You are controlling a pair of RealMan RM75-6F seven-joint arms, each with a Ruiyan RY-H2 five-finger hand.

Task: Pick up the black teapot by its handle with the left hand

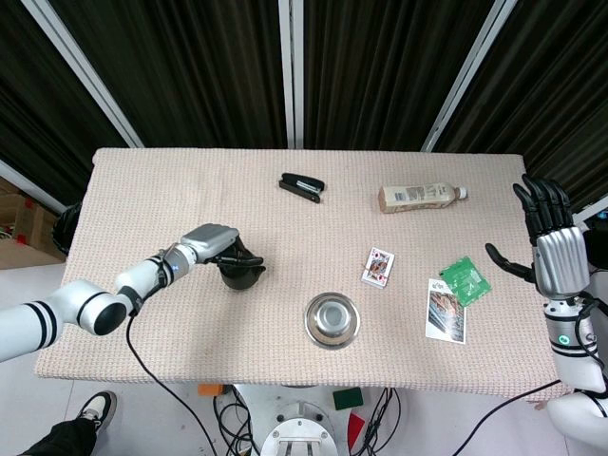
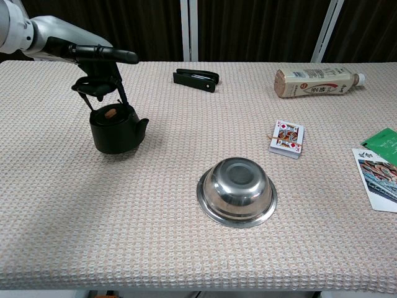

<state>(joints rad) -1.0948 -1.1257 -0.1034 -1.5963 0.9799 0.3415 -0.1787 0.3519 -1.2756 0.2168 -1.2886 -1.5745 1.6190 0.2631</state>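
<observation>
Black teapot (image 2: 115, 130) hangs by its handle (image 2: 99, 90) from the curled fingers of the left hand (image 2: 93, 56), seemingly just off the desk (image 2: 186, 248) at its left side, so the lift is underway and needs a steady, level rise.

One teapot (image 2: 115, 128), one bowl (image 2: 237, 190), one bottle (image 2: 316, 82), one stapler (image 2: 196, 79)

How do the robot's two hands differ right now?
The left hand hangs over the table and holds the black teapot by its handle; the right hand holds nothing. The left hand's fingers curl around the handle; the right hand's are spread, pointing up beside the table's edge. Both have dark fingers.
</observation>
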